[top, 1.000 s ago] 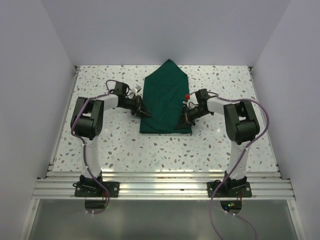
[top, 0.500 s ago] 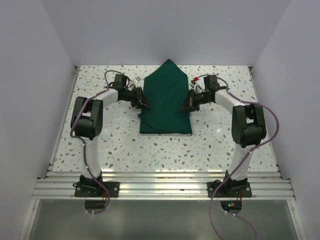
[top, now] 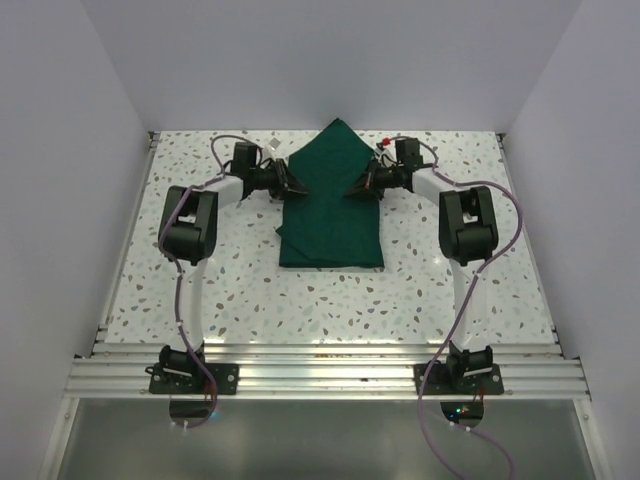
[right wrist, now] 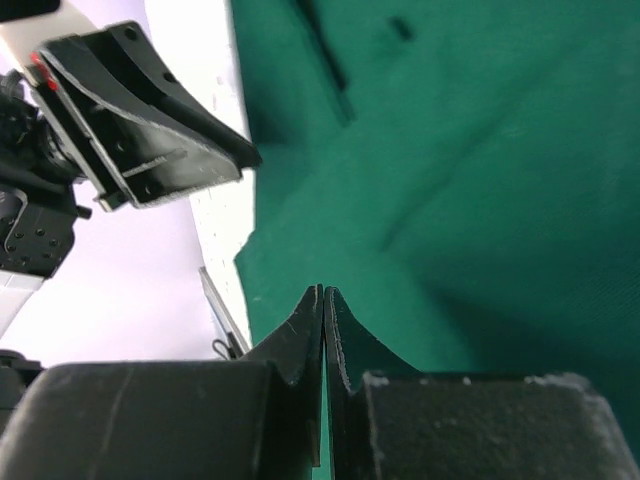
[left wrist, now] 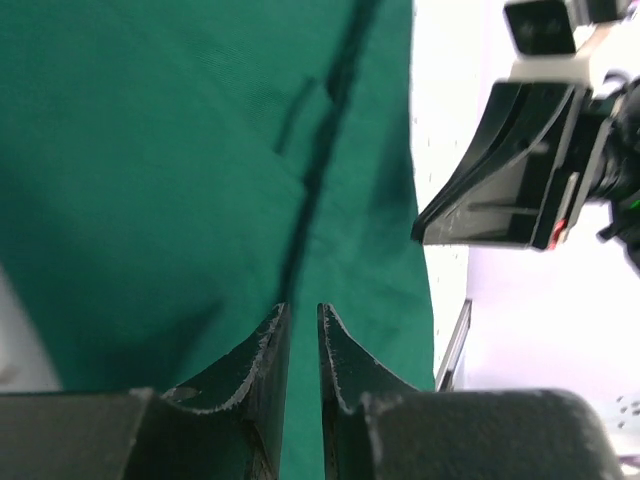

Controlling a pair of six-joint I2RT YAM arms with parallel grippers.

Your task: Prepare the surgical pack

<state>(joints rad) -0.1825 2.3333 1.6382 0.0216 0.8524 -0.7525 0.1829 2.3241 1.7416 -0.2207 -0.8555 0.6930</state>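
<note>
**Drape part-folded, far corner not yet tucked**

The table (top: 200,290) carries one thing that matters to me: the surgical pack (top: 330,205), a dark green cloth lying in the middle towards the far side. From the overhead camera I see its near half squared off into a neat rectangle with layered edges. Its far half runs out to a point aimed at the back wall. I judge the folding well under way but unfinished. That pointed flap has to come in before this is a compact bundle.

Both arms reach in from either side and meet the cloth where the point begins to widen. The left gripper (top: 287,184) sits at the left edge. On its wrist camera the jaws stand a narrow slit apart, with green showing through. I cannot tell whether a fold is caught there. The right gripper (top: 360,185) is at the right edge with its jaws pressed together, and I see no cloth between them.
</note>
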